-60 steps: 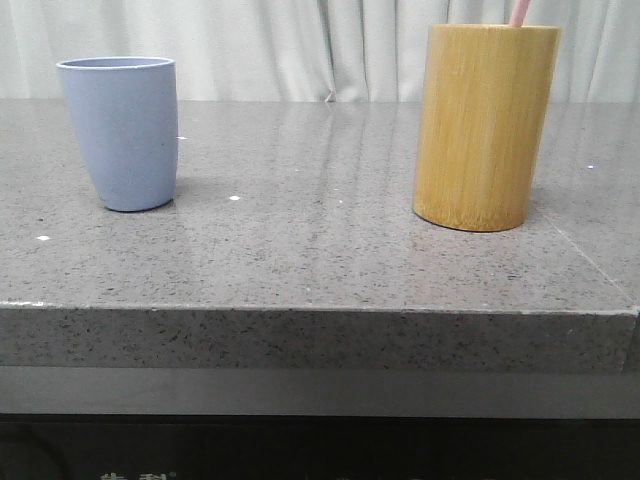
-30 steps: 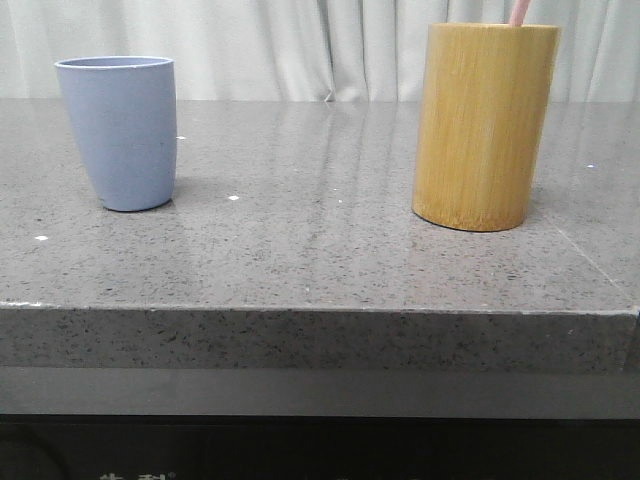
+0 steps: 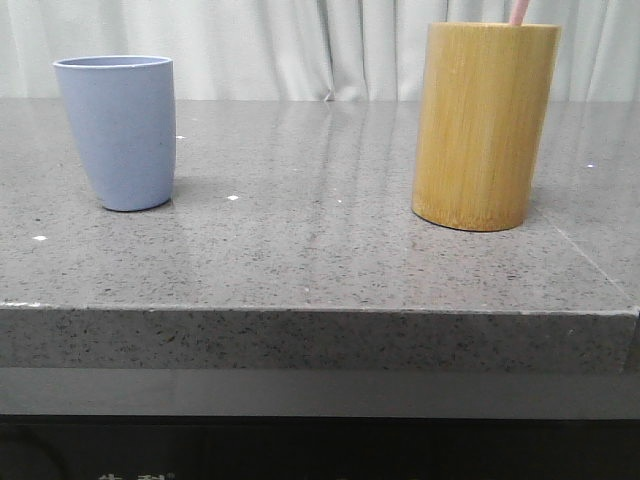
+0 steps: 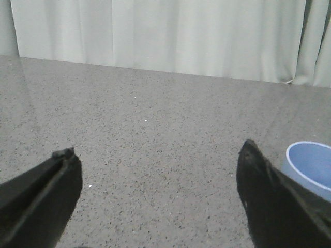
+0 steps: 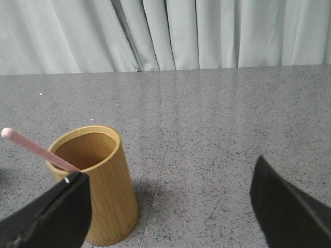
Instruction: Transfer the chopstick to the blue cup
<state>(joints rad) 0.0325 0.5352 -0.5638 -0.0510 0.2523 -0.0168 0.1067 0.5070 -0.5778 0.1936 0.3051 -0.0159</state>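
Note:
The blue cup (image 3: 119,131) stands upright on the left of the grey stone counter (image 3: 320,250); its rim also peeks in the left wrist view (image 4: 310,169). The pale pink chopstick (image 5: 37,150) leans inside a tan bamboo holder (image 5: 98,181), its tip sticking out above the holder's rim (image 3: 519,12). My left gripper (image 4: 158,155) hangs open over bare counter, the blue cup just beyond one finger. My right gripper (image 5: 170,183) is open too, with the holder behind one finger and bare counter in the gap.
The bamboo holder (image 3: 483,125) stands on the right of the counter, about a holder's width from the right edge. The counter's front edge (image 3: 320,312) runs across the front view. Pale curtains (image 3: 300,45) hang behind.
The front camera's picture has shifted very slightly; the blue cup sits a few pixels further left. The cup, holder and chopstick themselves have not visibly moved.

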